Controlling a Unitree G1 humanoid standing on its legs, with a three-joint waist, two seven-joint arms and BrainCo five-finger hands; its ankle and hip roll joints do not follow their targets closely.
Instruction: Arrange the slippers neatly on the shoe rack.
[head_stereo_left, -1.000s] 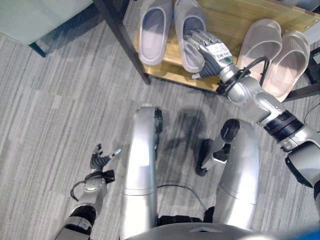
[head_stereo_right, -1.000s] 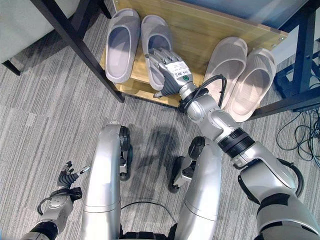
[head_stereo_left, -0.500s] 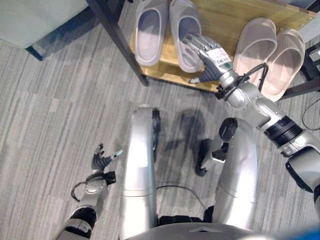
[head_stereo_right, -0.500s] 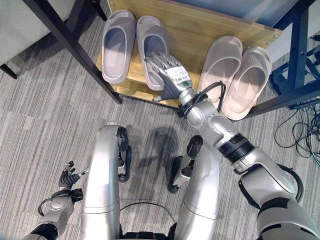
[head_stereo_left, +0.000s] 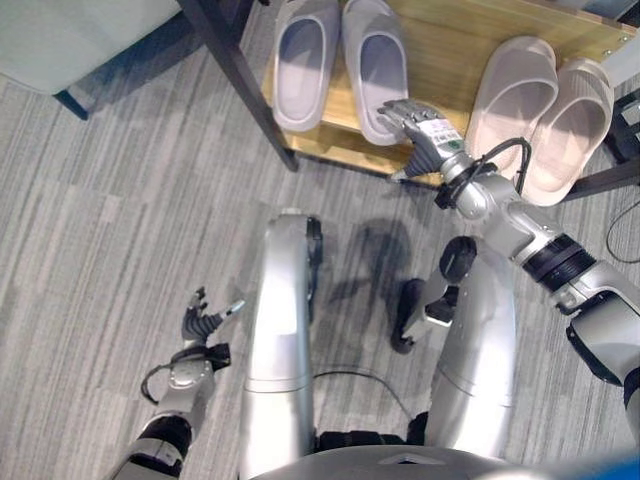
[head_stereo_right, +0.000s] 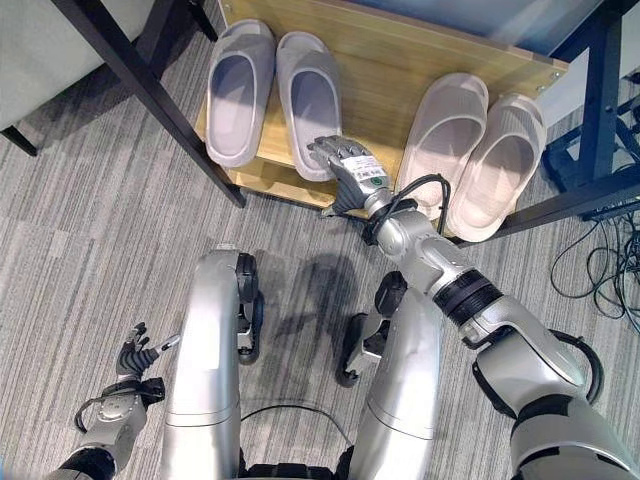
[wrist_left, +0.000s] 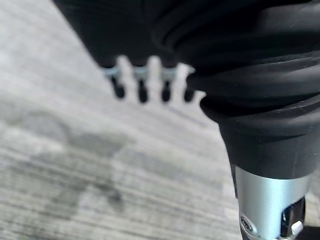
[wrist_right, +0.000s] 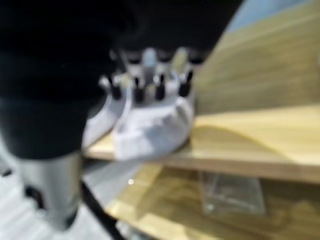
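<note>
Right hand (head_stereo_left: 418, 122) pulled back off the right grey slipper (head_stereo_left: 376, 68), fingers relaxed, holding nothing.
Right eye view: both grey slippers sit paired on the wooden shelf (head_stereo_right: 400, 60), beige pair (head_stereo_right: 476, 152) alongside; left hand (head_stereo_right: 133, 357) hangs loosely open over carpet.

Grey striped carpet (head_stereo_left: 120, 220) covered floor; pale upholstered seat (head_stereo_left: 70, 35) on dark leg (head_stereo_left: 75, 100) stood at carpet's far-left corner

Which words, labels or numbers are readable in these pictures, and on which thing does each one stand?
None can be read.
White label on the back of the right hand, at the heel of the grey slipper: print too small to read.
Slippers and shoe rack: no text visible.
</note>
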